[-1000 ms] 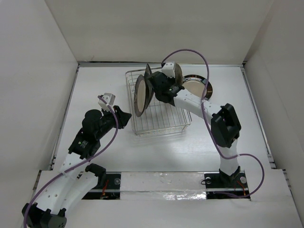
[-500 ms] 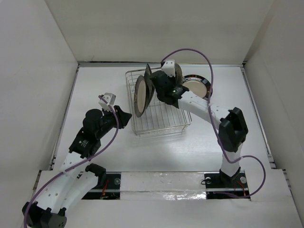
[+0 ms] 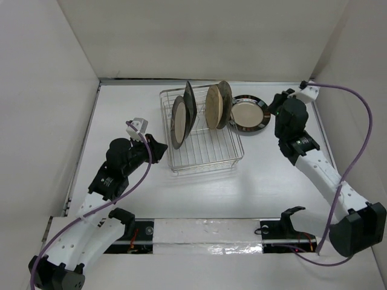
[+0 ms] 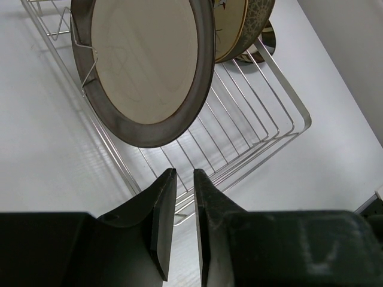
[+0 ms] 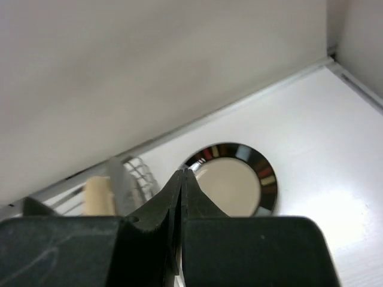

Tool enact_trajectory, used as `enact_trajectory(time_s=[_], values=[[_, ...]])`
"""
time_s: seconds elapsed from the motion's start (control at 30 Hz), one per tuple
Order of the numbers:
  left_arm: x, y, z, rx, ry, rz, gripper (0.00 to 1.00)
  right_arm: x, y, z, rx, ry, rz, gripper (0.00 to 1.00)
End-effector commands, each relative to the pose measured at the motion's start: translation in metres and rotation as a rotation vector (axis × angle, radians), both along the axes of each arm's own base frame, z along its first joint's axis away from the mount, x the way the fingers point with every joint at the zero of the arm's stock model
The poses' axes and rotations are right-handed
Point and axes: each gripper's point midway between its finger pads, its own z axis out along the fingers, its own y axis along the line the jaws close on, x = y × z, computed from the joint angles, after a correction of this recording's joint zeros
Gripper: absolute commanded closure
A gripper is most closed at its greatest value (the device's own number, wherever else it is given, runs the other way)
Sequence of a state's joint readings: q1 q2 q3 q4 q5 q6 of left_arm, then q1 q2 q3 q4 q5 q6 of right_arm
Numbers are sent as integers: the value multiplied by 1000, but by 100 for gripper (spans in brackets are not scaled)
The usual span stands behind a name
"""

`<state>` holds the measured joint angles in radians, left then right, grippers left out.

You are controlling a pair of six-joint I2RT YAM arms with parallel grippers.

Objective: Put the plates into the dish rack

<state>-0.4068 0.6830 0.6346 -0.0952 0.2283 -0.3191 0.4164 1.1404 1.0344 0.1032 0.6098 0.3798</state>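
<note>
The wire dish rack [image 3: 208, 154] holds several plates on edge. A dark-rimmed cream plate [image 3: 179, 121] and a thin black one [image 3: 189, 99] stand at its left. A cream plate [image 3: 213, 107] and a speckled brown one [image 3: 225, 103] stand at its right. A shiny round plate [image 3: 248, 113] lies flat on the table beside the rack's right side. My right gripper [image 3: 279, 104] hovers just right of it, shut and empty; in the right wrist view the plate [image 5: 239, 179] lies past the gripper [image 5: 182, 172]. My left gripper [image 3: 158, 150] waits at the rack's left front, narrowly open and empty, facing the dark-rimmed plate [image 4: 149, 66].
White walls [image 3: 48, 90] box in the table on the left, back and right. The right arm's purple cable [image 3: 357, 139] loops near the right wall. The rack's front wires [image 4: 263, 119] lie just beyond the left fingertips [image 4: 167, 179].
The right arm has pulled out of the rack and swung to the right, leaving the cream plate standing there; its gripper is shut again. The left arm has not moved.
</note>
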Motion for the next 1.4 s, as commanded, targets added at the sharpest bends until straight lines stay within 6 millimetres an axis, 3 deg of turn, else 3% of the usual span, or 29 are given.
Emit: enact_trajectory(time_s=[0.0, 0.07, 0.1, 0.13, 0.17, 0.2, 0.23, 0.33, 0.5, 0.57, 0.6, 0.73, 0.77, 1.0, 1.1, 1.13, 1.2, 1.23, 1.33, 1.37], values=[[4, -3, 25, -26, -71, -6, 86, 22, 1, -59, 127, 77, 95, 100], [3, -4, 21, -23, -62, -12, 100, 31, -13, -91, 156, 140, 54, 88], [3, -4, 21, -23, -60, -15, 100, 33, -26, -111, 174, 176, 38, 79], [3, -3, 22, -23, -64, -7, 100, 38, -30, -118, 201, 176, 36, 62], [4, 0, 23, -23, -71, 6, 100, 40, -33, -129, 240, 186, 39, 56], [6, 3, 24, -22, -73, 20, 100, 42, -31, -153, 261, 233, 67, 50], [7, 3, 24, -22, -69, 20, 100, 46, -39, -158, 304, 231, 71, 41], [6, 4, 24, -20, -69, 21, 100, 50, -54, -189, 349, 270, 34, 31], [11, 10, 23, -16, -64, 50, 84, 57, -51, -222, 460, 318, 77, 30], [10, 9, 22, -17, -63, 43, 77, 64, -56, -238, 512, 323, 65, 31], [10, 9, 25, -19, -73, 44, 75, 65, -43, -241, 541, 338, 128, 31], [12, 10, 23, -14, -65, 53, 74, 82, -27, -256, 637, 347, 217, 38], [11, 9, 22, -14, -62, 47, 74, 84, -25, -268, 669, 368, 210, 38], [11, 10, 22, -11, -65, 49, 74, 102, -13, -283, 785, 354, 234, 44], [13, 12, 26, -13, -77, 61, 74, 106, -13, -280, 832, 339, 222, 63], [13, 12, 24, -10, -72, 64, 73, 105, -13, -281, 841, 333, 219, 77], [12, 11, 22, -8, -65, 53, 74, 104, -17, -281, 867, 312, 192, 95], [12, 10, 23, -10, -67, 52, 74, 104, -18, -276, 873, 292, 192, 100], [13, 13, 24, -10, -74, 67, 74, 92, -29, -275, 882, 270, 145, 100], [13, 12, 23, -10, -70, 61, 74, 89, -32, -256, 870, 226, 142, 100]])
